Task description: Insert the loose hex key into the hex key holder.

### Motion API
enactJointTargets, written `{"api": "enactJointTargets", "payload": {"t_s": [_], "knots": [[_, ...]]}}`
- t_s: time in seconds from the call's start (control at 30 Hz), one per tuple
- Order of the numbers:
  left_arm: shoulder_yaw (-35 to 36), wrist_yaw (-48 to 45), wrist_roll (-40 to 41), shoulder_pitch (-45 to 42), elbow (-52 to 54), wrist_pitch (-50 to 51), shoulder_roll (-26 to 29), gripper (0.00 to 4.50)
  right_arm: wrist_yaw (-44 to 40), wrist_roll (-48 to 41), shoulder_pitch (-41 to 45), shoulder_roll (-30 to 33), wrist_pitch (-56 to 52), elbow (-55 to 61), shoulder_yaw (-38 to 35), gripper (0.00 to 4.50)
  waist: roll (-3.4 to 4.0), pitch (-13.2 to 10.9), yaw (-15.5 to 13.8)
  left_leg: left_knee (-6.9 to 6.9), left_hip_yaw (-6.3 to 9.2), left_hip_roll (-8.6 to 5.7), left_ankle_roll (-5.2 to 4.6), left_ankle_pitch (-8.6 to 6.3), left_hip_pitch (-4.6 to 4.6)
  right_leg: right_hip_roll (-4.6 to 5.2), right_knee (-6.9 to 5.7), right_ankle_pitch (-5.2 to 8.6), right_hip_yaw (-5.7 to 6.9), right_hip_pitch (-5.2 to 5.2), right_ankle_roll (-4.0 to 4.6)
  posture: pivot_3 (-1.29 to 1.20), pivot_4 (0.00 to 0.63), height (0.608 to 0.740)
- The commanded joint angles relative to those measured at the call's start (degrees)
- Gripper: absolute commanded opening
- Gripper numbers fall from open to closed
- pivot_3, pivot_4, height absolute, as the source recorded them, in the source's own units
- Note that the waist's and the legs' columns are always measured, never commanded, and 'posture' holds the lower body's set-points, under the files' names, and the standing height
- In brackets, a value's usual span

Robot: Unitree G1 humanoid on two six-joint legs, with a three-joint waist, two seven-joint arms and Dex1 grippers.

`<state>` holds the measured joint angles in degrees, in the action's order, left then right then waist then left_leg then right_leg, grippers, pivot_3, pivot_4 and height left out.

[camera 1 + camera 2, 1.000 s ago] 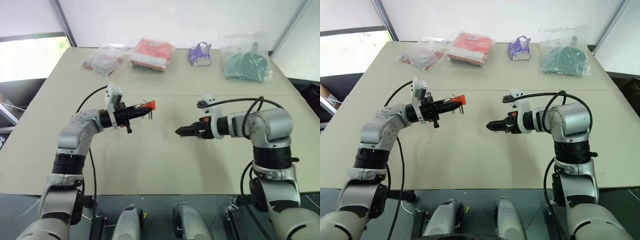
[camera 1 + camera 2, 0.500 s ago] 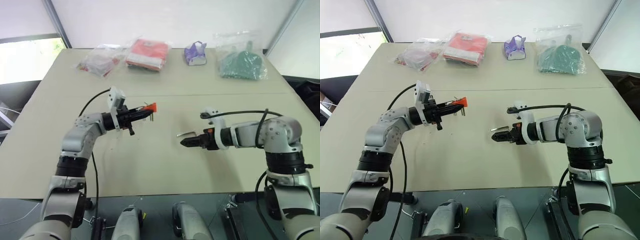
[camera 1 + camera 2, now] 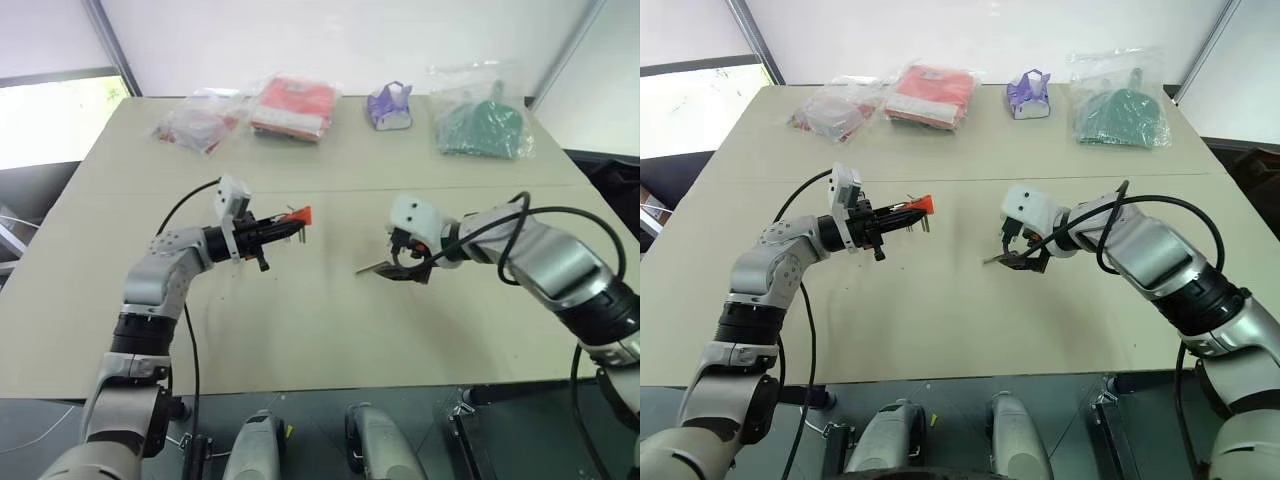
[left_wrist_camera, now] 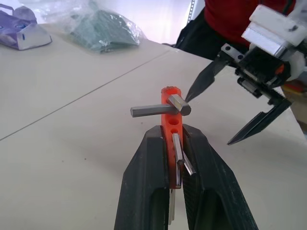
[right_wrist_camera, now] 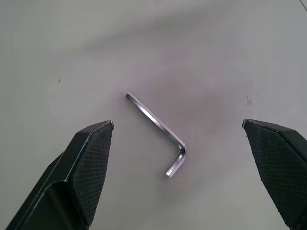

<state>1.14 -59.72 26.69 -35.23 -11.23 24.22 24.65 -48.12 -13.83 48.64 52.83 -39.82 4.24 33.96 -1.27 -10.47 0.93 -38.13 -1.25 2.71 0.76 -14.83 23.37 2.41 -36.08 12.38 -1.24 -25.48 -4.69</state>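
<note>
- Silver-grey L-shaped metal rod, that's your loose hex key [image 5: 158, 135], lying flat on the beige desk [image 3: 330, 320], right between the spread fingers of your right tool [image 5: 180, 172] and not touched by either one.
- Your left tool [image 4: 175, 158] is pinched shut on the small orange-red plastic hex key holder [image 4: 171, 115], held up off the desk with a few dark keys poking out of it.
- For the pick: the key looks thin and flat to the surface, so I'd come down with the long leg square between the pads and close gently, or it'll probably skate away.
- Grabbing the long leg near the bend should leave the straight end free to go into a hole later.
- Keep the holder where it is while you do this; the two tools sit near each other.
- Along the far edge of the desk are clear plastic bags: one with a red packet [image 3: 295, 106], one with something green [image 3: 480, 130], one with mixed reddish bits [image 3: 195, 125]. A small purple pouch [image 3: 390, 106] sits between the red and the green one.
</note>
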Motion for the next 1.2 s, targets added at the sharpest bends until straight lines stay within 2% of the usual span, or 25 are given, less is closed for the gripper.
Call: {"api": "enactJointTargets", "payload": {"t_s": [0.03, 0.23, 0.33, 0.4, 0.47, 0.5, 0.57, 0.7, 0.83, 0.93, 1.03, 1.2], "knots": [[0.8, -0.09, 0.49, -0.81, 1.1, -0.88, 0.18, 0.0, -6.2, 7.5, 1.74, -0.73, 14.39, -3.89, 0.32, 4.48, 0.0, 0.0, -0.18, 0.0, -0.01, 0.0, 0.0, 0.0, 0.01, 0.01, 0.01, 0.0, 0.0, 0.0, 0.0, 0.0, 0.15, 0.74], [0.83, 0.25, 0.43, -0.44, 1.32, -0.92, 0.09, 0.0, -14.62, 15.71, 2.25, -4.69, 32.14, -13.7, 1.54, 4.48, -0.01, 0.0, -0.14, -0.01, -0.02, -0.01, 0.0, 0.0, -0.02, 0.01, 0.0, 0.0, 0.0, 0.02, 0.0, 0.0, 0.15, 0.74], [0.82, 0.61, 0.5, -0.03, 1.97, -0.75, 0.01, 0.0, -15.89, 17.86, 4.53, -8.99, 32.62, -20.24, 0.02, 4.48, 0.0, -0.01, -0.05, -0.02, -0.03, -0.01, 0.01, 0.0, -0.02, 0.02, -0.01, -0.01, 0.0, 0.02, 0.0, 0.0, 0.15, 0.74], [0.96, 0.93, 0.59, 0.29, 2.5, -0.66, 0.01, 0.0, -16.17, 15.22, 5.56, -12.06, 24.17, -21.83, -3.5, 4.48, 0.0, -0.01, -0.01, -0.01, -0.02, 0.0, 0.01, 0.0, -0.02, 0.01, -0.04, -0.01, 0.0, 0.01, 0.01, 0.0, 0.15, 0.74], [1.25, 1.15, 0.9, 0.73, 3.02, -0.33, 0.18, 0.0, -18.56, 18.28, 6.01, -10.14, 34.48, -24.37, -2.93, 4.48, 0.01, -0.01, -0.16, -0.01, -0.01, 0.01, 0.01, 0.01, -0.02, 0.01, -0.08, -0.01, 0.01, 0.0, 0.01, 0.0, 0.15, 0.74], [1.32, 1.25, 0.96, 0.9, 3.16, -0.18, 0.27, 0.0, -19.59, 20.25, 6.44, -9.17, 36.24, -25.51, -2.33, 4.48, 0.01, -0.01, -0.33, 0.0, -0.01, 0.01, 0.01, 0.01, -0.02, 0.01, -0.07, -0.01, 0.01, 0.0, 0.01, 0.0, 0.15, 0.74], [1.29, 1.41, 0.93, 1.15, 3.38, -0.11, 0.39, 0.0, -19.15, 21.22, 7.82, -10.3, 28.85, -26.97, -3.38, 4.48, 0.01, -0.01, -0.38, -0.01, -0.02, -0.02, 0.01, 0.01, -0.02, 0.06, -0.05, -0.01, 0.02, 0.02, 0.01, 0.0, 0.15, 0.74], [1.28, 1.76, 1.07, 1.45, 3.97, 0.09, 0.3, 0.0, -17.26, 11.3, 9.74, -17.2, -2.55, -24.36, -13.7, 4.48, 0.01, -0.01, -0.01, -0.06, -0.06, -0.03, 0.02, 0.01, -0.03, 0.09, -0.08, -0.02, -0.01, 0.04, 0.04, 0.0, 0.15, 0.74], [1.14, 1.8, 1.01, 1.69, 4.28, 0.27, 0.22, 0.0, -19.58, 2.19, 8.13, -16.1, -25.2, -13.99, -19.58, 4.48, 0.05, -0.03, -0.43, 0.02, 0.01, 0.0, 0.01, 0.01, -0.04, 0.04, -0.18, -0.03, 0.04, -0.01, 0.04, 0.0, 0.15, 0.74], [1.04, 1.77, 0.93, 1.52, 3.84, 0.12, 0.1, 0.0, -18.23, -2.6, 6.31, -14.21, -36.8, -8.27, -22.51, 4.48, 0.05, -0.02, -0.68, 0.03, 0.05, -0.02, 0.01, 0.01, 0.0, 0.09, -0.13, -0.03, 0.1, 0.0, 0.04, 0.0, 0.15, 0.74], [0.71, 1.75, 0.76, 1.06, 3.22, -0.12, -0.3, 0.0, -13.58, -5.22, 6.33, -15.37, -49.14, -6.03, -26.95, 4.48, 0.04, -0.02, -0.36, -0.01, 0.01, -0.07, 0.01, 0.01, -0.01, 0.16, -0.06, -0.03, 0.07, 0.05, 0.05, 0.0, 0.15, 0.74], [0.11, 1.63, 0.35, 0.83, 2.7, -0.56, -0.99, 0.0, -2.52, -13.99, 5.29, -17.21, -52.68, -9.22, -32.73, 4.48, 0.04, -0.02, -0.17, -0.03, 0.01, -0.08, 0.01, 0.01, -0.02, 0.15, -0.08, -0.03, 0.05, 0.05, 0.05, 0.0, 0.15, 0.74]]}}
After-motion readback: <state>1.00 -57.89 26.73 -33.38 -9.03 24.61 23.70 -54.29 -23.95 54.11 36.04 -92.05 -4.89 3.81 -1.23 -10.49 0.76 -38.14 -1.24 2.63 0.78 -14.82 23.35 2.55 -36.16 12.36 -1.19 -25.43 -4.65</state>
